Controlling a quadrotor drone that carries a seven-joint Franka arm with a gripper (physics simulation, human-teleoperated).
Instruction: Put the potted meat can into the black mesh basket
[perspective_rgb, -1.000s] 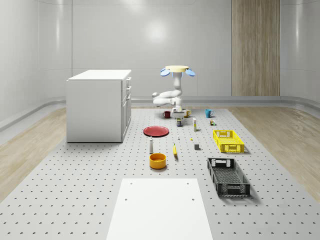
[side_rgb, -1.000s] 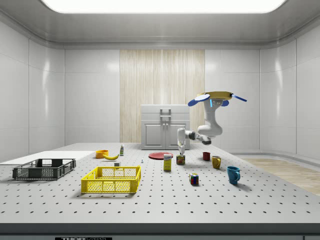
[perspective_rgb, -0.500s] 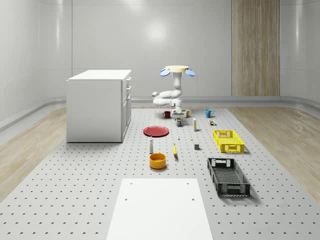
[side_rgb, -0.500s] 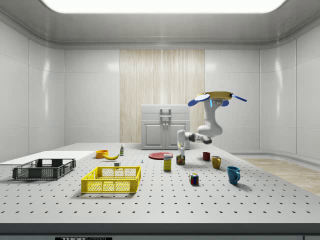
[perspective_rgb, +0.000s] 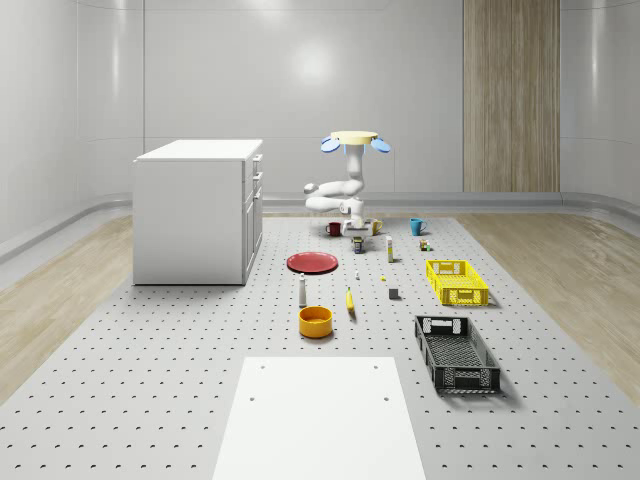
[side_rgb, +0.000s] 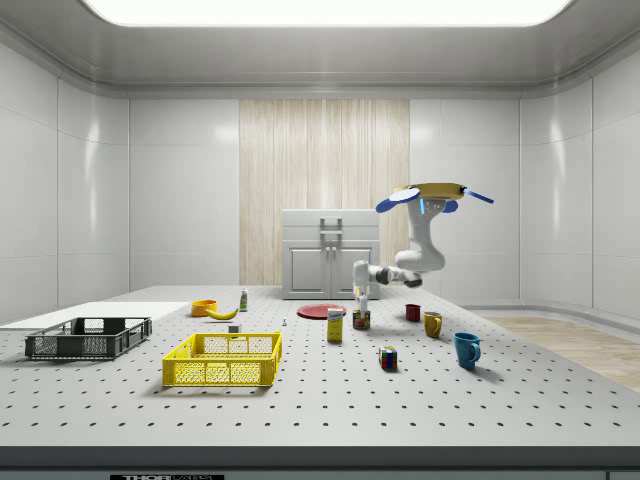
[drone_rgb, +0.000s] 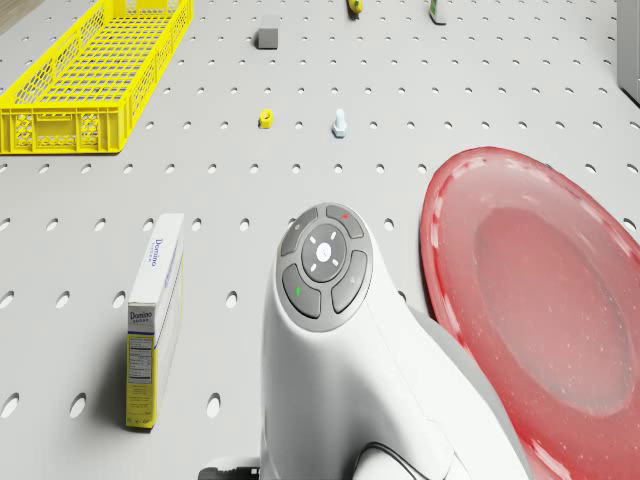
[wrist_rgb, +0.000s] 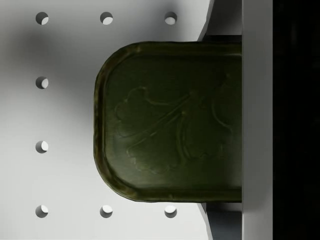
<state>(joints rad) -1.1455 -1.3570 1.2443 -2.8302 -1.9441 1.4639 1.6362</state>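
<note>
Whole-scene view held one drone (perspective_rgb: 354, 140) hovering over the far end of the perforated table (perspective_rgb: 180, 370), its white arm bent down so that the claw (side_rgb: 361, 306) hung right over the single potted meat can (side_rgb: 361, 320); the can stood on the table between the red plate (perspective_rgb: 312, 262) and the sugar box (drone_rgb: 155, 317); from these views I could not tell whether the claw's fingers were apart or together. Two baskets lay on the table, one yellow basket (perspective_rgb: 456, 281) and one black mesh basket (perspective_rgb: 456, 353), the black one well apart from the can, nearer the camera. One banana (perspective_rgb: 350, 301), one orange bowl (perspective_rgb: 315, 320) and three mugs were there too. In the wrist view the can's dark lid (wrist_rgb: 170, 120) was cut off on one side by a pale finger (wrist_rgb: 256, 120); in the drone view the arm's wrist (drone_rgb: 322, 262) hid the can.
</note>
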